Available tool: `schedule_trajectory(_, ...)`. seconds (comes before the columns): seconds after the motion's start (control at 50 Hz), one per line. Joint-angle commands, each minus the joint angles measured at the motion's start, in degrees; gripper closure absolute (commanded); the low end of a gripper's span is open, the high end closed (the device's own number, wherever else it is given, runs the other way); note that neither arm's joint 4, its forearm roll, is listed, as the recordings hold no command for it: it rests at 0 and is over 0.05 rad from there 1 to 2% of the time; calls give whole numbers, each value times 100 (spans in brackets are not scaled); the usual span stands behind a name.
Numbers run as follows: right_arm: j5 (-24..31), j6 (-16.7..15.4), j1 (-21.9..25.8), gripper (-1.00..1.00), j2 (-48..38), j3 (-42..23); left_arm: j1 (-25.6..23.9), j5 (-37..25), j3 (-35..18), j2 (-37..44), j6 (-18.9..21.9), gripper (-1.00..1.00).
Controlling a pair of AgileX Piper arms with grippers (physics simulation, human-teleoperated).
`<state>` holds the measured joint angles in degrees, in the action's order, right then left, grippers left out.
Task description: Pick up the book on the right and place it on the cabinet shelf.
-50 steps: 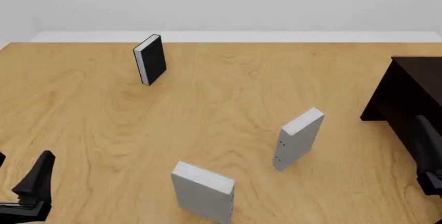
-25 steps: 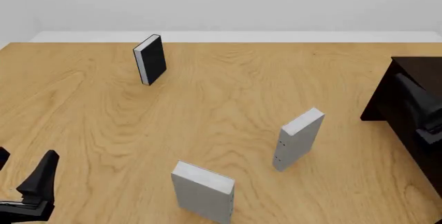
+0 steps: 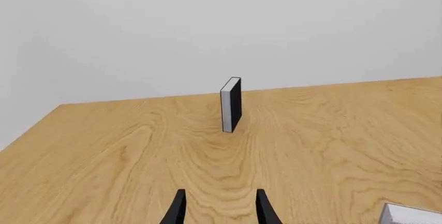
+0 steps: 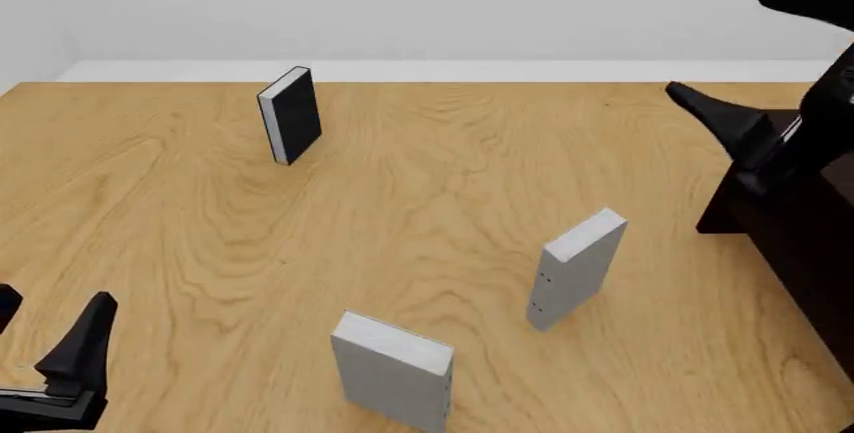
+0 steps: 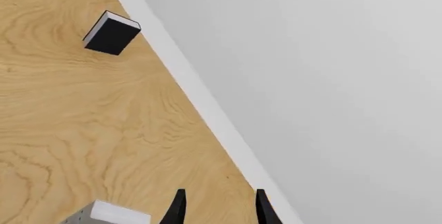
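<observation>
Left wrist view: left gripper (image 3: 219, 208) at the bottom middle, fingers spread apart, nothing between them, low over the wooden table (image 3: 103, 151). Black book (image 3: 231, 104) with white pages standing upright in the middle, well ahead of the fingers. Corner of a plain grey book (image 3: 411, 214) peeking in at the bottom right. Front view: the book (image 4: 577, 267), slim and light grey with tiny dark dots on its narrow face, standing on end right of the middle, tipped a little to the right, touched by nothing. Broader grey book upright at the bottom middle, near it but apart. Black book upright at the upper left. Dark cabinet shelf (image 4: 801, 243) at the right edge. Right gripper (image 4: 761, 48) up at the upper right, above the cabinet's front corner, fingers spread wide, holding nothing. Left gripper at the bottom left corner, open too. Right wrist view: right gripper fingers (image 5: 177, 207) at the bottom middle, apart and empty, tilted toward the table's far edge and the pale wall (image 5: 311, 69). Black book at the upper left. Top of the grey book at the bottom left.
</observation>
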<state>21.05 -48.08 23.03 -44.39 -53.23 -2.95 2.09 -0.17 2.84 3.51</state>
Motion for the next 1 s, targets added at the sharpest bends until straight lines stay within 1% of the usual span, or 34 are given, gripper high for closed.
schedule_trajectory(0.02,332,-633,314,-100,-789,-731,-24,-56,-3,-50,26,-100)
schedule_trajectory(0.06,422,-734,354,-100,-890,-801,-15,-84,-5,-81,23,-100)
schedule_trajectory(0.12,501,-782,377,-100,-989,-918,-23,-119,-7,-109,36,-100)
schedule_trajectory(0.14,607,-913,428,-100,-1045,-937,-19,-127,-9,-114,38,-100)
schedule_trajectory(0.16,625,-969,430,-100,-1068,-959,-12,-127,-10,-110,37,-100)
schedule_trajectory(0.2,836,-1135,508,-100,-1151,-1020,-11,-137,-12,-118,44,-100)
schedule_trajectory(0.22,889,-1121,484,-100,-1197,-1109,-11,-137,-13,-115,45,-100)
schedule_trajectory(0.24,1051,-1155,527,-100,-1282,-1240,-15,-134,-13,-108,44,-100)
schedule_trajectory(0.28,1176,-1233,506,-100,-1378,-1420,-15,-127,-20,-101,46,-100)
schedule_trajectory(0.3,1266,-1345,530,-100,-1421,-1479,-11,-117,-24,-86,33,-100)
schedule_trajectory(0.42,1666,-1677,537,-100,-1698,-2027,-9,-92,-25,-60,33,-100)
schedule_trajectory(0.46,1765,-1937,549,-100,-1754,-2056,-21,-80,-28,-51,37,-100)
schedule_trajectory(0.5,1890,-2214,595,-100,-1744,-1944,-25,-67,-30,-40,35,-100)
schedule_trajectory(0.54,1971,-2318,626,-100,-1768,-1965,-22,-60,-33,-33,37,-100)
schedule_trajectory(0.56,1977,-2427,593,-100,-1804,-2004,-25,-72,-40,-34,34,-100)
schedule_trajectory(0.62,2111,-2588,535,-100,-1928,-2165,-36,-92,-34,-52,36,-100)
schedule_trajectory(0.66,2253,-2610,521,-100,-2036,-2378,-35,-77,-33,-32,41,-100)
schedule_trajectory(0.7,2416,-2817,543,-100,-2075,-2448,-30,-70,-42,-22,34,-100)
schedule_trajectory(0.74,2561,-2772,557,-100,-2195,-2699,-37,-62,-39,-18,37,-100)
schedule_trajectory(0.8,2828,-2797,631,-100,-2344,-2986,-38,-48,-35,-2,29,-100)
schedule_trajectory(0.88,3095,-3070,670,-100,-2454,-3087,-63,-66,-34,-18,32,-100)
schedule_trajectory(0.92,3224,-3015,698,-100,-2595,-3331,-71,-67,-30,-21,49,-100)
schedule_trajectory(0.96,3285,-3043,684,-100,-2701,-3484,-70,-76,-32,-25,42,-100)
schedule_trajectory(1.0,3414,-3151,660,-100,-2773,-3529,-69,-86,-32,-32,53,-100)
